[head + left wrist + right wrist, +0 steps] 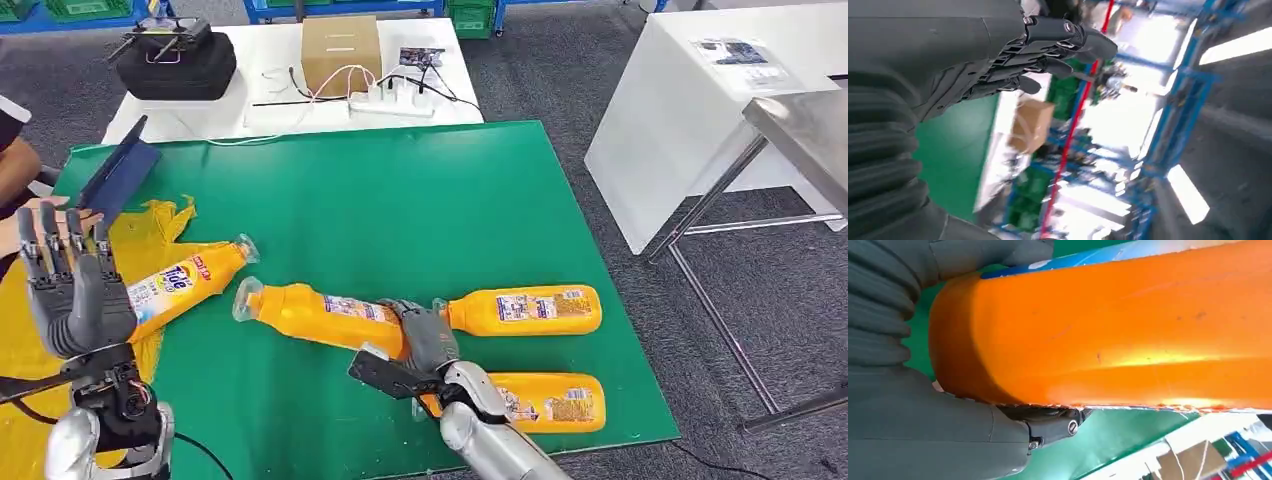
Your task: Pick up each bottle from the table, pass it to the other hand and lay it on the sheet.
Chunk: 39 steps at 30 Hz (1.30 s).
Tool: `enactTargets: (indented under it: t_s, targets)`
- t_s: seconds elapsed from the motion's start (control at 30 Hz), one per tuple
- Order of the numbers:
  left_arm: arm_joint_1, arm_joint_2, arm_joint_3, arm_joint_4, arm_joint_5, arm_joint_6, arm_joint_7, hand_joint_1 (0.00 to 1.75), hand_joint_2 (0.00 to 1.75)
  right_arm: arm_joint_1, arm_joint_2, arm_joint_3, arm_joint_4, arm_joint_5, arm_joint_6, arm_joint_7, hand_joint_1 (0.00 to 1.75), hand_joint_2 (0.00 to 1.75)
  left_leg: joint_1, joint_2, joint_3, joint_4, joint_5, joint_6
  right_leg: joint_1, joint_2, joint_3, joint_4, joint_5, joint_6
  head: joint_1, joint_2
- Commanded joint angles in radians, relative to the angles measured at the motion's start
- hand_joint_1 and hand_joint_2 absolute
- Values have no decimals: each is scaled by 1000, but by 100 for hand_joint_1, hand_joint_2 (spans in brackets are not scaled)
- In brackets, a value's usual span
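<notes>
— Where are your hands?

— My right hand (425, 335) is raised above the green mat (400, 200), near its front edge, wrapped round the base end of a bottle (315, 315). In the right wrist view that orange body (1128, 325) sits hard against my palm, with fingers (1058, 422) curled under it. My left hand (75, 290) is raised over the mat's left edge, upright, fingers spread, grasping nothing.

— And the bottle you hold?

— It is on its side, cap towards the left, roughly midway along the front half of the mat. It is off the surface.

— The others?

— A second bottle (525, 308) lies just right of my right hand, flat on the mat. A third (555, 400) lies at the front right corner, partly under my forearm. A fourth (185, 282) lies by the left edge, its base on the yellow sheet (30, 350) and its cap end on the mat.

— Anything else?

— A person's hand (45, 215) at the left edge holds a dark tablet (118, 180). Beyond the far edge, a white table (270, 55) carries a cardboard box (340, 52), a power strip (395, 100) and a black case (180, 65).
</notes>
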Motion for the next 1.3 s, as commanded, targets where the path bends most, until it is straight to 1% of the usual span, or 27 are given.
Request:
enactTargets:
  t_s: [0.03, 0.07, 0.1, 0.2, 0.23, 0.27, 0.3, 0.33, 0.37, 0.4, 0.43, 0.47, 0.5, 0.53, 0.57, 0.6, 0.63, 0.77, 0.8, 0.83, 0.87, 0.93, 0.97, 1.03, 1.07, 1.13, 1.3]
  targets:
    - [3, 80, -215, 184, -222, -104, 24, 0, 175, 142, 4, -92, -310, -192, 41, -150, 175, 175, -1, -4, 1, -1, 0, 1, -1, -4, 1, 0, -2, -2, 0, 0]
    - [5, 81, -231, 185, -241, -103, 22, 0, 175, 151, 6, -95, -336, -213, 52, -159, 175, 175, -1, -4, 2, -1, -1, 1, -1, -4, 2, 1, -3, -2, 0, 0]
    - [9, 84, -259, 184, -271, -106, 20, 0, 175, 164, 8, -97, -374, -247, 75, -170, 175, 175, -1, -2, -1, -1, -1, 1, -1, -2, 2, 0, -2, -1, 0, 0]
    - [10, 82, -263, 184, -274, -106, 19, 0, 175, 164, 8, -95, -378, -247, 76, -170, 175, 175, -2, -1, -1, -1, -3, 1, -1, -1, 3, 1, -3, -2, 0, 0]
    - [10, 82, -263, 184, -274, -106, 19, 0, 175, 164, 8, -95, -378, -247, 76, -170, 175, 175, -2, -2, -3, -1, -1, 1, -1, -2, 0, 1, -1, -1, 0, 0]
    - [10, 82, -263, 184, -274, -106, 19, 0, 175, 164, 8, -95, -378, -247, 76, -170, 175, 175, -2, -2, -1, -1, -2, 1, -1, -1, 2, 1, -2, -1, 0, 0]
    - [10, 91, -269, 176, -286, -117, 22, 0, 175, 167, 9, -99, -383, -274, 92, -187, 175, 175, -1, -2, -3, -1, -1, 1, 0, -1, 1, 0, -1, -1, 0, 0]
    - [11, 96, -289, 178, -298, -137, 23, 0, 175, 171, 8, -99, -397, -291, 103, -200, 175, 175, -1, -1, -2, -1, -2, 1, 0, -1, 2, 0, -2, -1, 0, 0]
    - [11, 103, -313, 185, -312, -163, 27, 0, 175, 176, 7, -99, -415, -311, 121, -208, 175, 175, -1, -2, -5, -1, -1, 1, 0, -1, -1, 0, -1, -1, 0, 0]
    - [11, 108, -334, 191, -340, -166, 27, 0, 175, 184, 7, -106, -438, -332, 134, -215, 175, 175, -1, -2, -3, -1, -2, 1, 0, -1, 1, 1, -2, -1, 0, 0]
    - [18, 101, -349, 195, -372, -158, 19, 0, 175, 196, 4, -110, -469, -351, 149, -218, 175, 175, -2, -2, -2, 0, -2, 1, -1, -1, 2, 1, -3, -2, 0, 0]
    - [21, 98, -355, 194, -380, -159, 16, 0, 175, 201, 3, -112, -483, -357, 154, -218, 175, 175, -2, -2, -5, -1, -1, 1, 0, -1, -2, 1, -1, -1, 0, 0]
    - [28, 96, -370, 188, -392, -162, 12, 0, 175, 209, 2, -111, -503, -362, 164, -217, 175, 175, -2, -2, -4, 0, -2, 1, -1, -2, 0, 1, -2, -1, 0, 0]
    - [31, 96, -375, 184, -396, -163, 11, 0, 175, 210, 2, -108, -509, -361, 168, -216, 175, 175, -1, -2, -6, 0, -1, 1, 0, -1, -2, 1, -1, 0, 0, 0]
    - [32, 96, -377, 182, -397, -164, 11, 0, 175, 210, 2, -105, -511, -360, 173, -215, 175, 175, -2, -1, -4, 0, -2, 1, -1, -1, 0, 1, -2, -1, 0, 0]
    - [31, 96, -378, 182, -397, -164, 11, 0, 175, 209, 3, -104, -509, -360, 176, -214, 175, 175, -1, -1, -7, 0, -1, 1, 0, 0, -3, 0, -1, 0, 0, 0]
    - [28, 96, -378, 183, -398, -166, 13, 0, 175, 203, 8, -97, -495, -358, 184, -211, 175, 175, -2, 0, -5, 0, -2, 1, -1, 0, -1, 1, -2, -1, 0, 0]
    - [25, 94, -379, 179, -398, -170, 16, 0, 175, 188, 14, -75, -445, -351, 202, -206, 175, 175, -1, 0, -6, -1, -1, 1, 0, 0, -3, 0, 0, -1, 0, 0]
    - [28, 94, -389, 168, -411, -172, 11, 0, 175, 185, 18, -70, -429, -351, 206, -206, 171, 175, -1, 0, -5, -1, -1, 1, 0, 0, -1, 0, -1, -1, 0, 0]
    - [30, 93, -396, 163, -416, -174, 10, 0, 175, 183, 18, -64, -421, -347, 211, -205, 175, 175, -1, 0, -6, -1, -1, 1, 0, 0, -3, 0, -1, -1, 0, 0]
    - [31, 92, -400, 160, -418, -175, 9, 0, 175, 183, 19, -61, -417, -346, 212, -204, 175, 175, -1, 0, -4, -1, -2, 1, 0, 1, -1, 0, -1, -2, 0, 0]
    - [35, 92, -421, 145, -435, -177, 2, 0, 175, 177, 20, -43, -390, -332, 225, -195, 175, 175, -1, 0, -7, -1, -1, 0, 0, 0, -3, 0, 0, 0, 0, 0]
    - [37, 90, -425, 141, -437, -175, 2, 0, 175, 176, 22, -40, -383, -332, 225, -194, 175, 175, -1, 1, -4, -1, -2, 1, 0, 1, -1, 0, -1, -1, 0, 0]
    - [38, 92, -432, 133, -437, -176, 1, 0, 175, 172, 22, -24, -364, -305, 216, -183, 175, 175, -1, 0, -7, -1, -1, 0, 0, 0, -3, 0, 0, 0, 0, 0]
    - [38, 91, -435, 129, -438, -176, 1, 0, 175, 173, 23, -20, -358, -302, 213, -183, 175, 175, -1, 1, -4, -1, -2, 1, 0, 1, 0, 0, -1, -1, 0, 0]
    - [37, 92, -437, 125, -440, -172, 1, 0, 175, 171, 22, 3, -340, -269, 203, -174, 175, 175, -1, 1, -6, -1, -1, 1, 0, 1, -3, 0, 0, 0, 0, 0]
    - [36, 91, -438, 124, -440, -172, 1, 0, 175, 174, 26, 9, -334, -263, 197, -173, 175, 175, -1, 1, -4, -1, -2, 1, 0, 1, 0, 0, -2, -1, 0, 0]
